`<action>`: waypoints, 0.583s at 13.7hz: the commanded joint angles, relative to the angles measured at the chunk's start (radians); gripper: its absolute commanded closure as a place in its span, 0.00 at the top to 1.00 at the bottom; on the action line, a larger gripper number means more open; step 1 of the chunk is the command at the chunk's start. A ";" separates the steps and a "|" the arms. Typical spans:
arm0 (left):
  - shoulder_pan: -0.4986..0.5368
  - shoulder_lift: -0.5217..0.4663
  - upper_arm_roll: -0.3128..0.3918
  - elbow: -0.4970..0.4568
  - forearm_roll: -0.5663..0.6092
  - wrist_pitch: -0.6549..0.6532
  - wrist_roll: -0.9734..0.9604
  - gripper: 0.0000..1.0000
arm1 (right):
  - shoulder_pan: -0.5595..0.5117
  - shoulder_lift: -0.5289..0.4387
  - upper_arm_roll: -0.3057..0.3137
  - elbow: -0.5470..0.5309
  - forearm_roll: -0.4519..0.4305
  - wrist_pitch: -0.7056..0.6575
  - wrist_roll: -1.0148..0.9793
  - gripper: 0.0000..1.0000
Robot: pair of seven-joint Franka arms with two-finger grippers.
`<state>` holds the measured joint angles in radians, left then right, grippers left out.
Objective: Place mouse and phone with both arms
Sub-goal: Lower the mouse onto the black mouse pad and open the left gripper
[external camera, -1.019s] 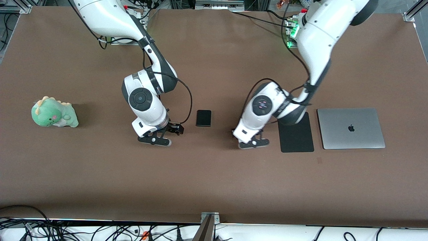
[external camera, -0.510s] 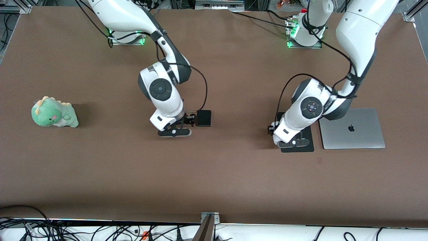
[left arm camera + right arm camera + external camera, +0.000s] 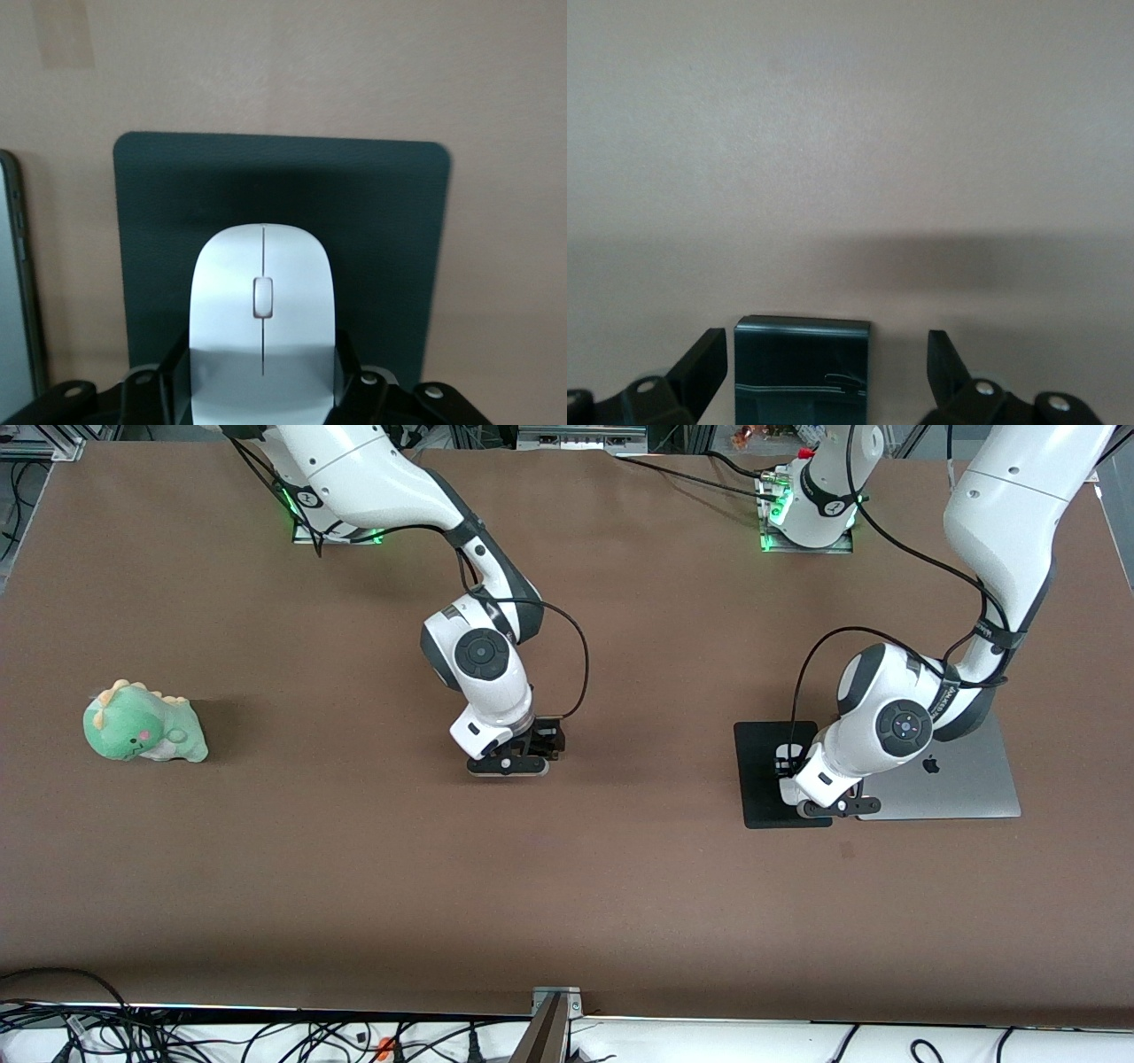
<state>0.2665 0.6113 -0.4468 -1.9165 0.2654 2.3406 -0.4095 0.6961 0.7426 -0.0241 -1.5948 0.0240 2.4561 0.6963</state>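
- While both arms are down at their things, the table [image 3: 266,886] offers no stop or edge, so anything nudged just slides
- laptop [image 3: 974,797] lies just beside the black pad [image 3: 760,779] toward the left arm's end; the left arm's wrist hangs over the laptop's corner, so a careless swing on the way out could clip it
- green plush dinosaur [image 3: 142,726] sits well apart at the right arm's end, no risk there
- left gripper [image 3: 833,808] is low over the pad, fingers opening at the mouse's sides
- right gripper [image 3: 509,764] is low at mid-table, spread wide with a gap on each side of the phone, gripping nothing
- mouse [image 3: 263,292] is over the pad's middle, between the fingers; cannot tell if it is touching the pad; if released above it, it may drop and skid crooked; if a finger sticks on lift, it gets dragged off the pad
- phone [image 3: 802,363] lies flat on the bare table between the right fingers, nearer one finger than the other; closing off-centre could shove or twist it, and a thin flat body may slip out of a shallow pinch
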 commanded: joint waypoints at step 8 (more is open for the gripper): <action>0.052 -0.008 -0.019 0.053 0.025 0.002 0.006 1.00 | 0.042 0.064 -0.008 0.055 0.005 0.006 0.085 1.00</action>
<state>0.2850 0.6372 -0.4485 -1.8652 0.2654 2.3590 -0.4094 0.7252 0.7813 -0.0241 -1.5695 0.0240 2.4603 0.7661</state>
